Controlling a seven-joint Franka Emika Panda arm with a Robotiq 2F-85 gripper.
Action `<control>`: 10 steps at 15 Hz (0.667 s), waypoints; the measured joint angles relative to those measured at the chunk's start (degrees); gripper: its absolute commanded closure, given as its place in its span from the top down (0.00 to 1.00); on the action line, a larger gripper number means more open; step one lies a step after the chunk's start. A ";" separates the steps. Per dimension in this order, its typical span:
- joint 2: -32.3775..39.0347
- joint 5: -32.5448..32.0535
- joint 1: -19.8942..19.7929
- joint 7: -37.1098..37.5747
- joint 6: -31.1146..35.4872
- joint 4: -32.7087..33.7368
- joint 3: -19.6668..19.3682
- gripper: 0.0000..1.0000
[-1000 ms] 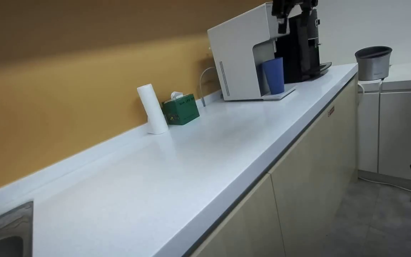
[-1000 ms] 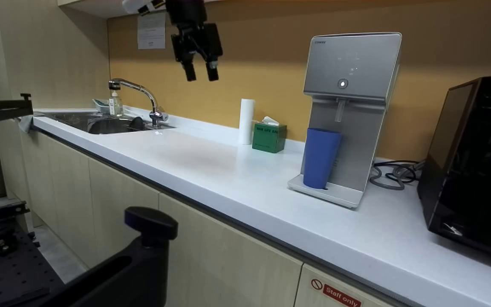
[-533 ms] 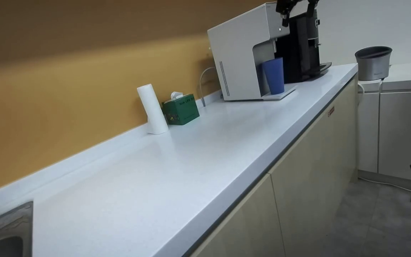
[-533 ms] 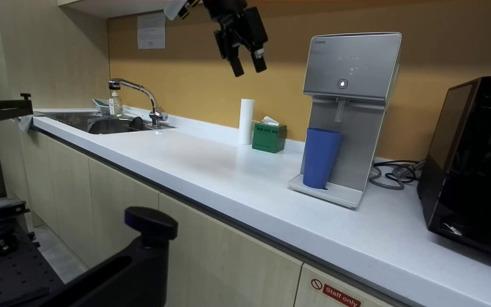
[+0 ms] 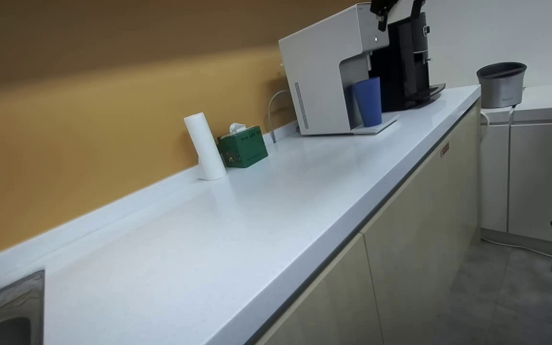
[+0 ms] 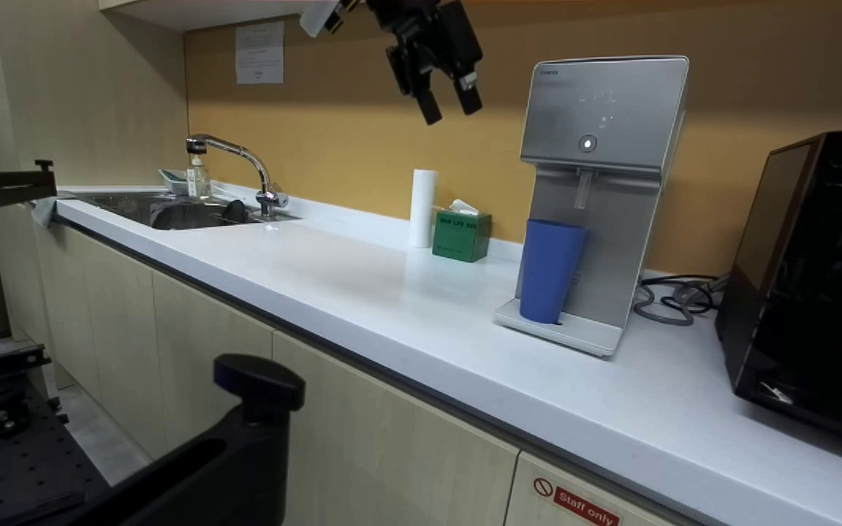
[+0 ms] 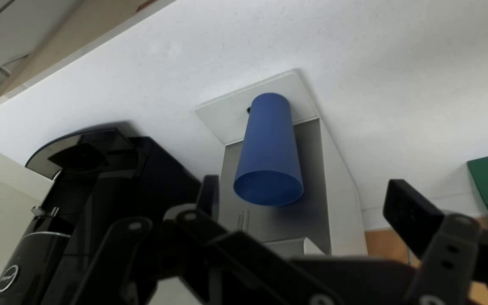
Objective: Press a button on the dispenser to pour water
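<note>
In an exterior view, the gripper, jaws apart, edges nearer the dispenser from 10 o'clock, likely approaching its button.

shadow darkens the orange wall up high; the counter gleams.

From my end I see a staff kitchen. Lower than my fingers, the table carries a water dispenser, coffee machine, paper towel roll and tissue box; well away from the fingers is a sink with its faucet. Well below them, a cabinet door bears a "Staff only" sign.
</note>
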 measured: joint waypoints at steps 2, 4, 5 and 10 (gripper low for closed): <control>1.35 -2.17 -2.15 1.83 3.83 0.24 -0.10 0.75; 3.21 -3.72 -4.39 3.39 6.38 0.97 -0.13 0.59; 4.28 -4.03 -5.23 3.89 7.32 1.54 -0.20 0.53; 10.18 -3.68 -6.00 5.23 11.95 5.10 -1.71 0.18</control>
